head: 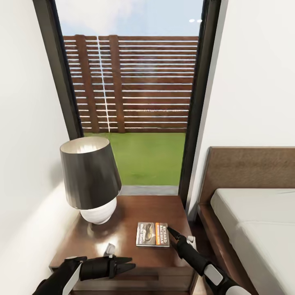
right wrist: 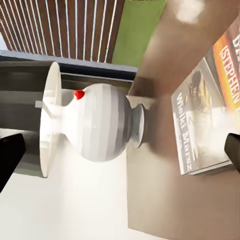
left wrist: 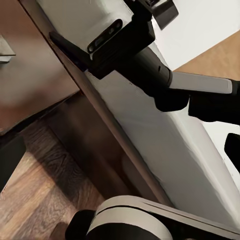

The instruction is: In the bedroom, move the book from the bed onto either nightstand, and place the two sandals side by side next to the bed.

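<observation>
The book (head: 153, 234) lies flat on the dark wooden nightstand (head: 123, 246), right of the lamp (head: 91, 180), cover up with its orange band showing. My right gripper (head: 173, 232) is open just off the book's right edge, low over the nightstand top. In the right wrist view the book (right wrist: 205, 125) lies by one of the widely spread fingertips (right wrist: 10, 155), with the lamp's white base (right wrist: 97, 122) beyond. My left gripper (head: 130, 263) hangs open and empty over the nightstand's front edge. The bed (head: 254, 221) stands to the right. The sandals are out of view.
A tall black-framed window (head: 135, 102) with fence and grass rises behind the nightstand. A white wall (head: 28, 143) closes the left side. The left wrist view looks past my right arm (left wrist: 150, 65) at the mattress (left wrist: 165, 140), bed frame and plank floor (left wrist: 45, 195).
</observation>
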`<state>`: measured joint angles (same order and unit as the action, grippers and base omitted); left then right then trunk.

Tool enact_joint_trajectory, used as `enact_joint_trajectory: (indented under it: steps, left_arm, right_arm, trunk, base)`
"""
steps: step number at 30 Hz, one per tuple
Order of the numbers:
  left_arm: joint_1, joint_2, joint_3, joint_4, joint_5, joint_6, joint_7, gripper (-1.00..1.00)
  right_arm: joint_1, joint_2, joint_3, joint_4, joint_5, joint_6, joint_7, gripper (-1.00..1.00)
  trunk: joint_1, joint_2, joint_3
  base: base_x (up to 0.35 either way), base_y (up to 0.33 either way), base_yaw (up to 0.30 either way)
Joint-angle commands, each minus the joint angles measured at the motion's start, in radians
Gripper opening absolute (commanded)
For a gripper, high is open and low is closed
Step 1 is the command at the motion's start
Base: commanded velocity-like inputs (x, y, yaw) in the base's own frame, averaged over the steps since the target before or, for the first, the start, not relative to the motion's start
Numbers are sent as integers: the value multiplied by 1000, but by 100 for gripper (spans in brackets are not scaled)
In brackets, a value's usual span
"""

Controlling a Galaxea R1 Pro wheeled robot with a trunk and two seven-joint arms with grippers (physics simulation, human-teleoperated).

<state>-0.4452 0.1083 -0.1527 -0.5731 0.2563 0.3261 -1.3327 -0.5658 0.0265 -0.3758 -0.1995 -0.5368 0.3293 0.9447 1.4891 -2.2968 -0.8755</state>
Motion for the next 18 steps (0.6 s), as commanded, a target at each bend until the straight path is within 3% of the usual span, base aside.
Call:
enact_joint_trajectory:
  steps: [1,6,9,12,13,15,16,18]
  left_arm:
    - [0,2,-7,0,9,10,10,100]
    - [0,0,-8,-1,7,9,30,100]
    - [0,-3,-8,-1,6,9,54,100]
    - [0,-6,-9,-1,5,8,69,100]
    - [-1,-7,-9,-1,5,8,71,100]
    - [-1,-7,-10,-1,5,8,72,100]
    - [0,-8,-11,-1,4,7,73,100]
    - [0,-12,-11,-1,3,7,73,100]
  right_arm:
    - [0,0,3,-3,-4,7,0,100]
    - [1,-7,79,-8,79,5,5,100]
    - [3,-14,90,-6,91,5,14,100]
    - [7,-67,94,-3,145,4,57,100]
    - [8,-95,95,-1,195,4,110,100]
    - [9,-134,95,4,258,3,217,100]
    - [10,-162,95,6,289,1,313,100]
    - [10,-182,94,8,306,0,403,100]
  trunk:
    - [-4,7,2]
    - [-23,42,18]
    - [-35,63,27]
    - [-46,84,37]
    - [-50,91,40]
    - [-58,105,46]
    - [-62,112,49]
    - [-69,126,55]
  base:
    - [0,0,0]
    - [0,0,0]
    - [0,0,0]
    - [0,0,0]
    - [0,0,0]
    - [0,0,0]
    - [0,0,0]
    - [0,0,0]
